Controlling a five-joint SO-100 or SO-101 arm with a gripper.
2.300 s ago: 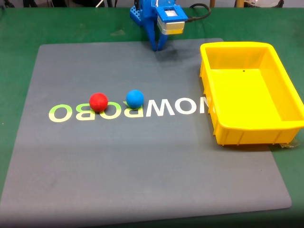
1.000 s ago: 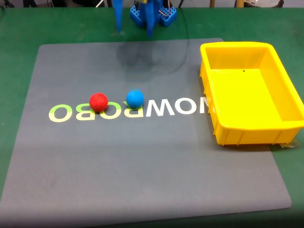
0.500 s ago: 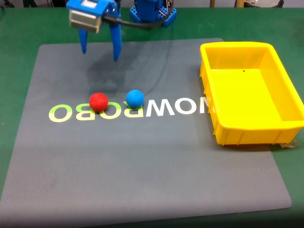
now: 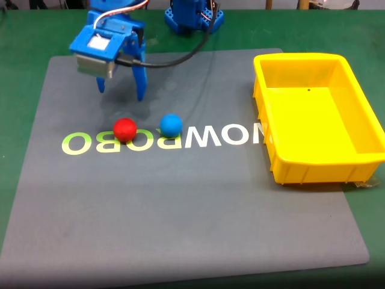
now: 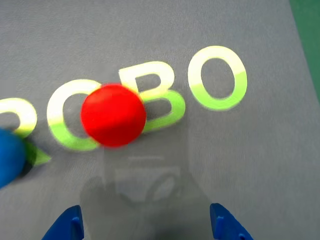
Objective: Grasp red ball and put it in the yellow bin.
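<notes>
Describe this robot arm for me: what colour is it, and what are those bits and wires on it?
The arm is bright blue plastic. Its end effector has two pointed blue fingers, whose tips show in the wrist view. A silver-grey box with a pale label on top sits on the wrist. A black cable runs back to the blue base, and thin red and white wires loop above.

Even bright overhead light, soft tool (image 5: 145, 225) shadow on mat (image 5: 250, 165), wrist view blurred

Red ball (image 4: 125, 129) solid red; blue ball (image 4: 171, 124) plain blue; yellow bin (image 4: 361, 120) bright yellow; mat (image 4: 180, 211) grey with white-to-lime lettering (image 4: 210, 137); table cover (image 4: 18, 72) green; gripper (image 4: 120, 95) blue, silver-grey block on top.
</notes>
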